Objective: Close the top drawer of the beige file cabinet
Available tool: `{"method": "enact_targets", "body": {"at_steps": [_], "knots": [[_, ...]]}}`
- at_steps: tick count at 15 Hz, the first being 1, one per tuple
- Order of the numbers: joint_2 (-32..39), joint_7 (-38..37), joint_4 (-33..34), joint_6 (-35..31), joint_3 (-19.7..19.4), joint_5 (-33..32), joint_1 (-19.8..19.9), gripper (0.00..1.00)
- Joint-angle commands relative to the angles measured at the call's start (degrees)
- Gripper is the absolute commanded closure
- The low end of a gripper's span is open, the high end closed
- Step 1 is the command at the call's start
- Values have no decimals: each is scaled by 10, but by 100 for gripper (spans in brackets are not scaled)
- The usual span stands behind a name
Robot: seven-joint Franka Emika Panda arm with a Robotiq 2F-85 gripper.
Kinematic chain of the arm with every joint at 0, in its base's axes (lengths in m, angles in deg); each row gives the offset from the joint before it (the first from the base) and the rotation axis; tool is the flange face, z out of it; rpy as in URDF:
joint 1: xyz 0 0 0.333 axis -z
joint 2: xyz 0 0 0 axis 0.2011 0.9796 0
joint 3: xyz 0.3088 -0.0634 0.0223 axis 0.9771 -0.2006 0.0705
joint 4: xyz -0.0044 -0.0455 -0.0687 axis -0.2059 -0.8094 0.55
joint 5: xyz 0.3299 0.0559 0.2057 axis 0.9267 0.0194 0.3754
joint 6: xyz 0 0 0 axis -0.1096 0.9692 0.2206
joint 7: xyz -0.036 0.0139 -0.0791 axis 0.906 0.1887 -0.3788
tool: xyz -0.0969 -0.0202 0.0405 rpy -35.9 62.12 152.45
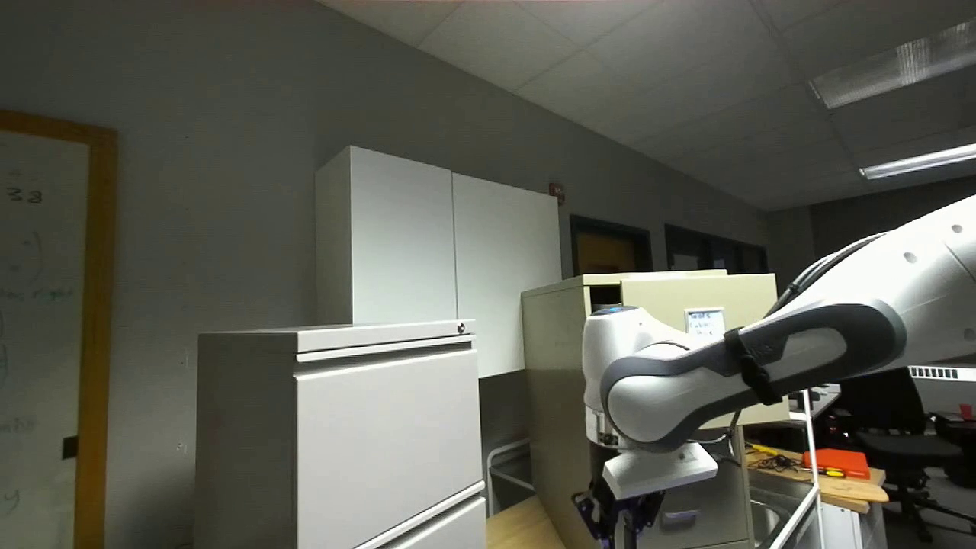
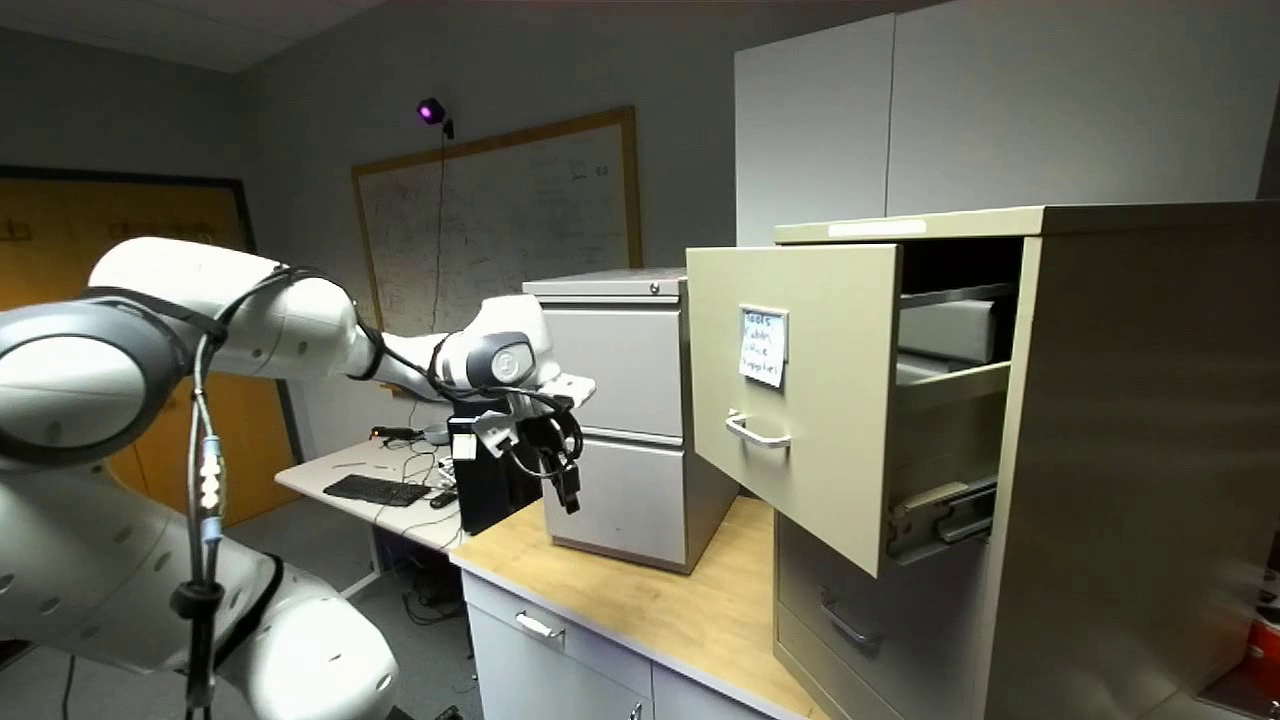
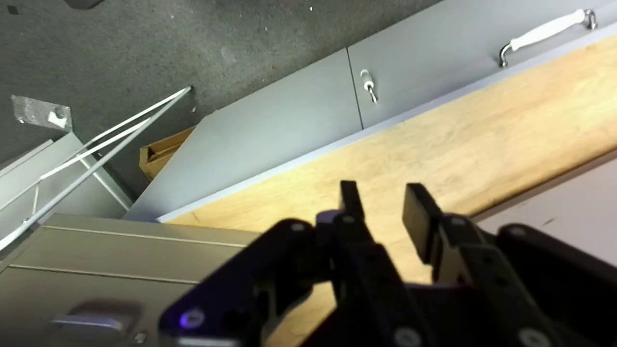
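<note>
The beige file cabinet (image 2: 1140,450) stands upright and also shows in an exterior view (image 1: 557,396). Its top drawer (image 2: 840,390) is pulled out, with a label holder, a silver pull (image 2: 757,432) and a grey box (image 2: 945,330) inside. The drawer front also shows in an exterior view (image 1: 740,293), partly hidden by the arm. My gripper (image 3: 383,193) points down over the wooden counter, its fingers apart with nothing between them. In an exterior view the gripper (image 2: 565,490) is left of the drawer front, apart from it. The wrist view shows only lower drawers of the cabinet (image 3: 120,248).
A pale grey cabinet (image 2: 620,370) stands on the wooden counter (image 2: 640,600), close behind my gripper. A white cupboard (image 1: 404,236) hangs on the wall. A white metal frame (image 3: 115,144) stands by the beige cabinet. A desk with a keyboard (image 2: 375,490) is farther back.
</note>
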Motion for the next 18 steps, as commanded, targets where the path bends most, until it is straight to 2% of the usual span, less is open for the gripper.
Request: {"method": "enact_targets", "body": {"at_steps": [1,2,11,18], "knots": [[-79,-44,-43,-39,1,-28,46,97],[-93,-54,-48,-46,2,-34,61,100],[-197,-179,-54,-85,18,-82,183,100],[-240,-298,-44,-157,71,-160,255,100]]}}
